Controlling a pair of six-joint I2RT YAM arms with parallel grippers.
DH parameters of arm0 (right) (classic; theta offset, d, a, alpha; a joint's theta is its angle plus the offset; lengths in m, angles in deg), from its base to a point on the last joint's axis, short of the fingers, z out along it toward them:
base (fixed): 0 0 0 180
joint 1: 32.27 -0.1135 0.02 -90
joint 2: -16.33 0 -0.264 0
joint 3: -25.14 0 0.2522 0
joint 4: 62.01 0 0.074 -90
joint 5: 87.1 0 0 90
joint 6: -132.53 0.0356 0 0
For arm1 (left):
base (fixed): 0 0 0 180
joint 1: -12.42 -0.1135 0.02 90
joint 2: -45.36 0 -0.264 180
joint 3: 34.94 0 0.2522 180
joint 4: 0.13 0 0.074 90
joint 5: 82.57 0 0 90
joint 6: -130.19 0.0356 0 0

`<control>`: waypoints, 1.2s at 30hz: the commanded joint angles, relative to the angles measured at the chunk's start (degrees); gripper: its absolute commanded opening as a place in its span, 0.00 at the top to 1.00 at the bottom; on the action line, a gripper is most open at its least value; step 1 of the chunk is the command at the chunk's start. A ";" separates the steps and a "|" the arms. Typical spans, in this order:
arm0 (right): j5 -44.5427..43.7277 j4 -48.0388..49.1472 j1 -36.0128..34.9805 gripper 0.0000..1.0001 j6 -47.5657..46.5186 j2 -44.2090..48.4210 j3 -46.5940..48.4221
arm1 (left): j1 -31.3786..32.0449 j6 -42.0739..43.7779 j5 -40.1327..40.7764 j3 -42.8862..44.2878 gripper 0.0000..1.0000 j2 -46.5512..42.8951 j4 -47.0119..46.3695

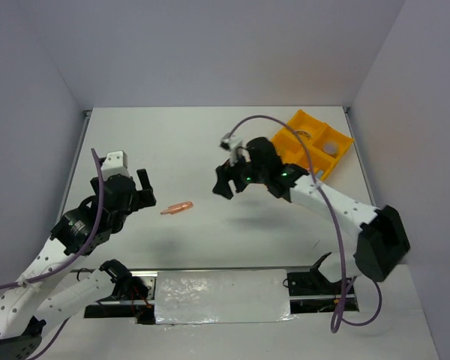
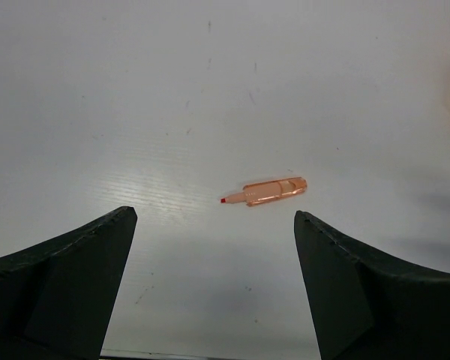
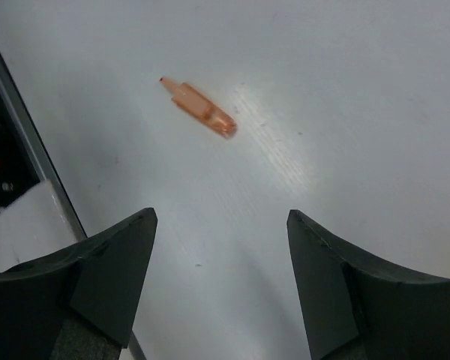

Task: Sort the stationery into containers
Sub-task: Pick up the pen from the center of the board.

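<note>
Already sorted: a grey-white round piece (image 1: 330, 148) lies in one compartment of the yellow tray (image 1: 303, 117), which sits behind the right gripper, past its wrist. A thin curved outline in the next compartment may be another item, but it is too small to tell.
Yet to sort: one orange stick (image 1: 177, 208) lies flat on the table (image 1: 172, 135). It is the only stationery seen outside the tray.
Left gripper (image 1: 144, 191): jaws spread wide, nothing between them.
Stick from the left gripper: just ahead of the fingertips and a little toward the right-hand finger in its wrist view (image 2: 266, 192), touching neither finger.
Right gripper (image 1: 226, 181): fingers apart and empty, hanging above bare table.
Stick from the right gripper: farther ahead and off toward the left-hand finger in its wrist view (image 3: 199, 109), well apart from the fingertips.
Between the hands: the stick lies between both grippers, nearer the left one.
Progress, as a judgement: the sorting looks close to its end, with a single piece left on the table.
Left to do, as a judgement: grasp the stick, carry it to the tray beyond the right gripper, and drop it into a compartment.
Hidden: the right arm covers the tray's near side, so its full contents cannot be counted.
</note>
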 commanded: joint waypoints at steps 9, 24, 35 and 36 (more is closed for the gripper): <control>-2.59 -12.26 -17.44 0.24 -29.82 -32.25 28.24 | -4.28 -4.21 9.47 1.01 0.01 -9.14 1.37; -4.95 -18.53 -19.81 0.27 -40.39 -49.75 40.24 | -8.05 1.51 2.88 0.30 0.01 -7.13 -3.64; -4.78 -13.24 -20.26 0.43 -38.55 -53.44 39.35 | -10.43 3.45 -1.69 -0.40 0.01 -6.95 -5.40; -4.43 -13.95 -20.26 0.50 -38.64 -53.88 39.88 | -10.52 3.53 -1.69 -0.40 0.01 -6.69 -5.40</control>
